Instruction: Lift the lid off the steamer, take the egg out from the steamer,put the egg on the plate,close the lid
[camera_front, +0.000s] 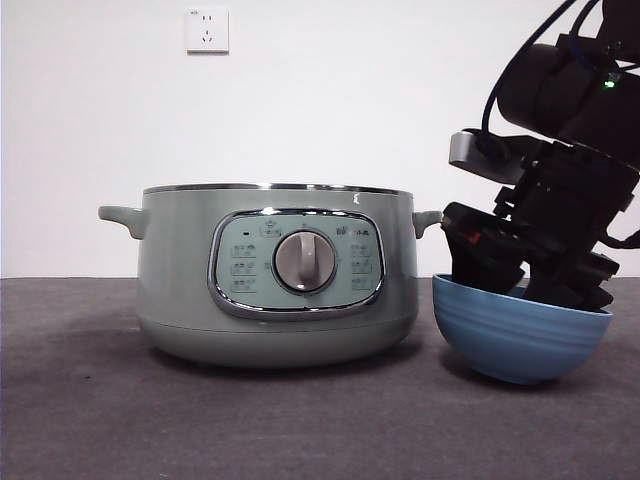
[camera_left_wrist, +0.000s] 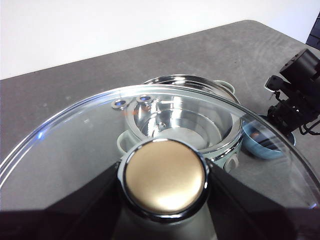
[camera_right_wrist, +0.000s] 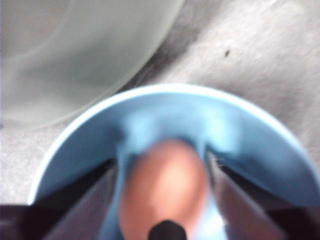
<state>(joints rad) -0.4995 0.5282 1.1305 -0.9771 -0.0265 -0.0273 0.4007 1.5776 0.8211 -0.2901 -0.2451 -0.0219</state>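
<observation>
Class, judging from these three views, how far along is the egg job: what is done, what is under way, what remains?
Done: the lid is off, held by the left gripper above the open steamer. Under way: the right gripper has the egg inside the blue bowl, jaws either side of it. Left: release the egg and close the steamer.

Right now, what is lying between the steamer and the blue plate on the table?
Nothing. In the front view only a narrow strip of bare dark table separates the steamer from the plate. The steamer's side handle overhangs that gap.
</observation>
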